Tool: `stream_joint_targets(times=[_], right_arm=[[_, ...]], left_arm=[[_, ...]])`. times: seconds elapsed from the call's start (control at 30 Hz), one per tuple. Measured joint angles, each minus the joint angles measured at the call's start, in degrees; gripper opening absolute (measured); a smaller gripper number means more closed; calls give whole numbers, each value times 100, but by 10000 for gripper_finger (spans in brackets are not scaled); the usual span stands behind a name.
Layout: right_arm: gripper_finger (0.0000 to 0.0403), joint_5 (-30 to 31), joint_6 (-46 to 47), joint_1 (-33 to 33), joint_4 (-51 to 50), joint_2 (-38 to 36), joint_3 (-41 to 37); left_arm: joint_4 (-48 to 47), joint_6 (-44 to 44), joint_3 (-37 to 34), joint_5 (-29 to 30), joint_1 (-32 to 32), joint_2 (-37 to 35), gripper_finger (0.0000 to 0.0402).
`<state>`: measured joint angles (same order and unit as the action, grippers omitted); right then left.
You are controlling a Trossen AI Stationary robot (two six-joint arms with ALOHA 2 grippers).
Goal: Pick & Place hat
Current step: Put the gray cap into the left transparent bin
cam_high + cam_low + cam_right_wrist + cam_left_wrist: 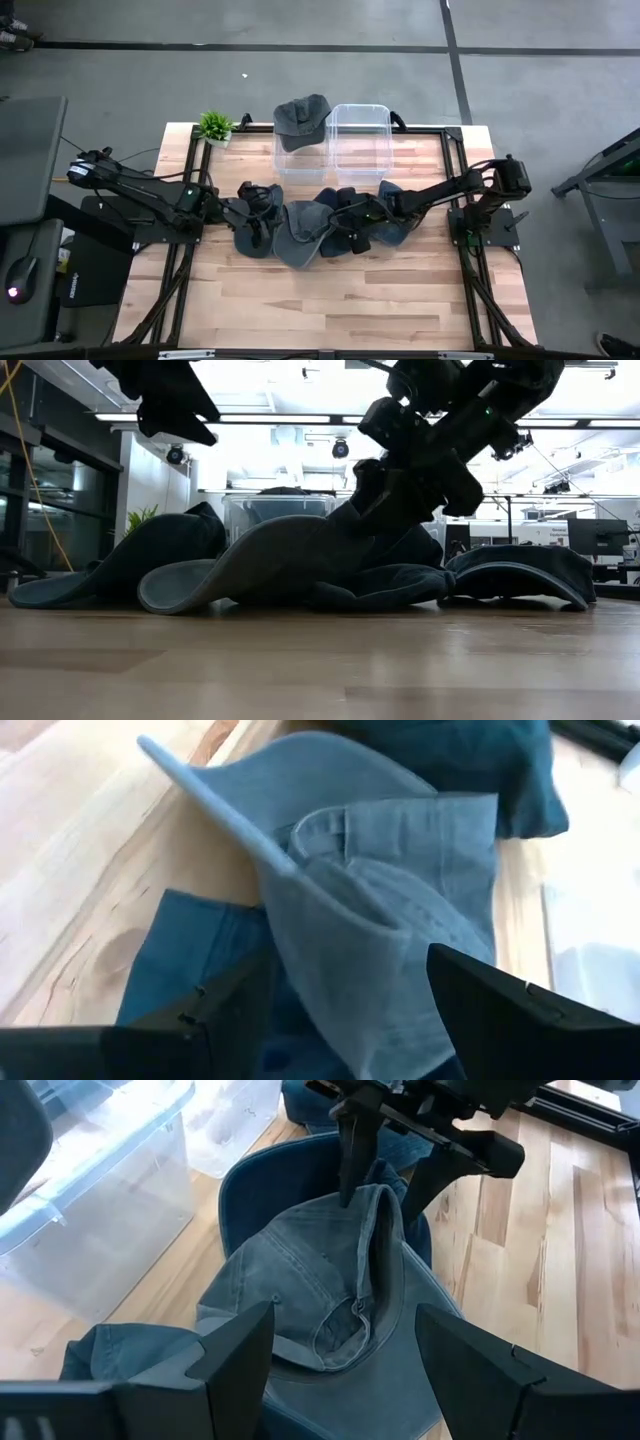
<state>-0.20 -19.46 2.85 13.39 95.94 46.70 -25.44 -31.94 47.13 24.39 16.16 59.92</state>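
A heap of hats lies mid-table: a grey-blue hat (300, 238) in the middle, with dark blue hats (255, 228) around it. My right gripper (340, 980) is open and low over the grey-blue hat (380, 900). Its fingers (348, 1150) stand on either side of that hat's raised fold (385, 1210). My left gripper (345, 1335) is open at the heap's left end (243, 208), above the hats, and points toward the grey-blue hat (310, 1280). Another grey hat (302, 120) rests on the left clear bin (290, 165). My right gripper comes slanting down from the table's right side, its two fingers astride the grey-blue hat's upstanding fold (350, 920). Whether the fingers touch the cloth I cannot tell. The hat lies on the heap and the table.
Two clear plastic bins (358, 140) stand side by side at the far edge. A small potted plant (215, 127) is at the far left corner. A dark blue hat (520, 575) lies at the heap's right end. Bare wood lies toward the near edge (320, 310).
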Motion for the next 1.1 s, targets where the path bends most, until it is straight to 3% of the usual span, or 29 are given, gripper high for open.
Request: stream_joint_targets(times=[0.33,0.6,0.83,1.1], right_arm=[[210,-224,242,4,163,11,2],[120,-175,282,2,140,14,2],[16,-177,195,2,125,14,2],[6,-83,59,8,-318,9,183]], left_arm=[[5,-29,0,12,0,0,240],[3,-34,-1,10,0,0,240],[3,-40,-1,10,0,0,240],[3,-40,0,10,0,0,240]])
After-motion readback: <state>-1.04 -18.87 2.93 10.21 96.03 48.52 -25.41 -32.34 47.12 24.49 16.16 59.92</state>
